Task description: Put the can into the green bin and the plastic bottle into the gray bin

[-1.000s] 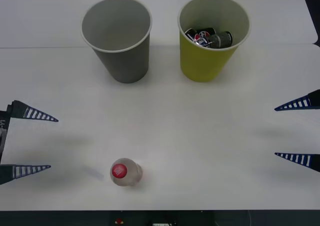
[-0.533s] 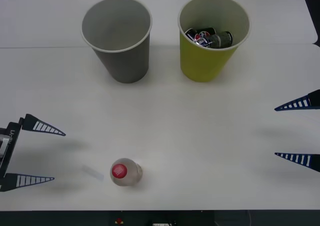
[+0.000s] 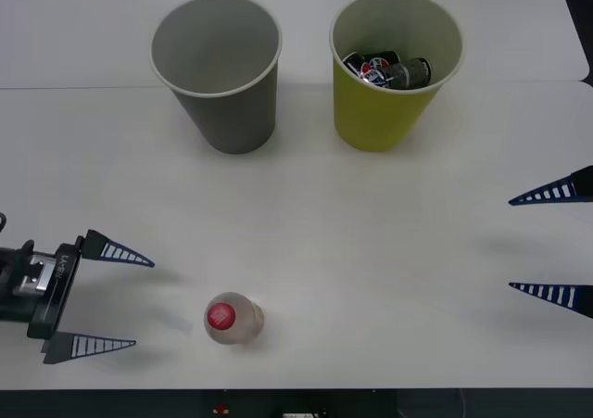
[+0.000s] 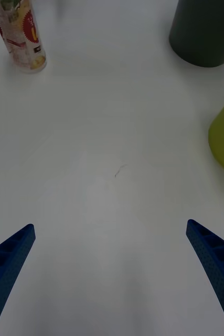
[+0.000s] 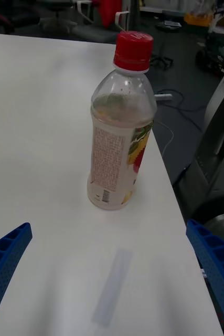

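Plastic bottle (image 3: 233, 318) stands upright on the counter (image 3: 371, 251) near its front edge, red cap up, just ahead of the left end effector (image 3: 98, 298) and roughly centred between its two blue fingers, which are spread wide with nothing held. A pale strip (image 5: 112, 286) lies flat on the counter between that end effector and the bottle. Step in hand looks like the reach for the bottle: best to go straight in at label height, below the shoulder, so both fingers pass either side without nudging it; it is tall, light and close to the edge, so a bump could tip it off. Close on the body, not the cap. Gray bin (image 3: 218, 66) sits well beyond the end effector, green bin (image 3: 394, 66) beside it already holding dark cans (image 3: 389, 69). Right end effector (image 3: 551, 244) rests wide open and empty, far across the counter.
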You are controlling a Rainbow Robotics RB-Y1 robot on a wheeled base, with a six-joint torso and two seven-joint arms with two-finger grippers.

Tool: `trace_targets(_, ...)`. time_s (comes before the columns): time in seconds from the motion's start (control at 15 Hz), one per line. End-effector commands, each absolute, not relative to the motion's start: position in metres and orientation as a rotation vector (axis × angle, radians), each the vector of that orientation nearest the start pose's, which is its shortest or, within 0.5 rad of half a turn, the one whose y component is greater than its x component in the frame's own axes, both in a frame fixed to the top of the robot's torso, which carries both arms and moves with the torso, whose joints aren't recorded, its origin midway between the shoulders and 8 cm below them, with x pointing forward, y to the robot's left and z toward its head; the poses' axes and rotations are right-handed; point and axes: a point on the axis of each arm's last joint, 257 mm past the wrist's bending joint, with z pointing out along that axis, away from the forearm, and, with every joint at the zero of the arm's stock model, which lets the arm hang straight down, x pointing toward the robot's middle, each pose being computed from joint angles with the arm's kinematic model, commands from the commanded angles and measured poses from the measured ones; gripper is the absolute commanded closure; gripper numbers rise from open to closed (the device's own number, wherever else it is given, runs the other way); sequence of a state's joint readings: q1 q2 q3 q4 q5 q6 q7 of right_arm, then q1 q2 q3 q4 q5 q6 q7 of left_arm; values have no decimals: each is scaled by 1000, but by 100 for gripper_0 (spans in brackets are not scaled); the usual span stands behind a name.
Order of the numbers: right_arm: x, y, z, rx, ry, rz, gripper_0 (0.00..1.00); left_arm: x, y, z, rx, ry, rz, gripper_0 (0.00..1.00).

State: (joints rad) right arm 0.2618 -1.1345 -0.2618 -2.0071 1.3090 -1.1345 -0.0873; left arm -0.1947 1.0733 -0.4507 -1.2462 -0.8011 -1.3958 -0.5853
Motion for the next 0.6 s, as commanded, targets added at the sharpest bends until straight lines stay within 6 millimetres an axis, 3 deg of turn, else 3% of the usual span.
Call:
trace_targets(0.07, 341, -286, -167, -1634, 1596, 209, 0, 320, 233, -271, 1605, 1282, -819, 0)
trace_targets(0.6, 341, -286, -167, -1634, 1596, 209, 0, 323, 177, -293, 1597, 1217, -853, 0)
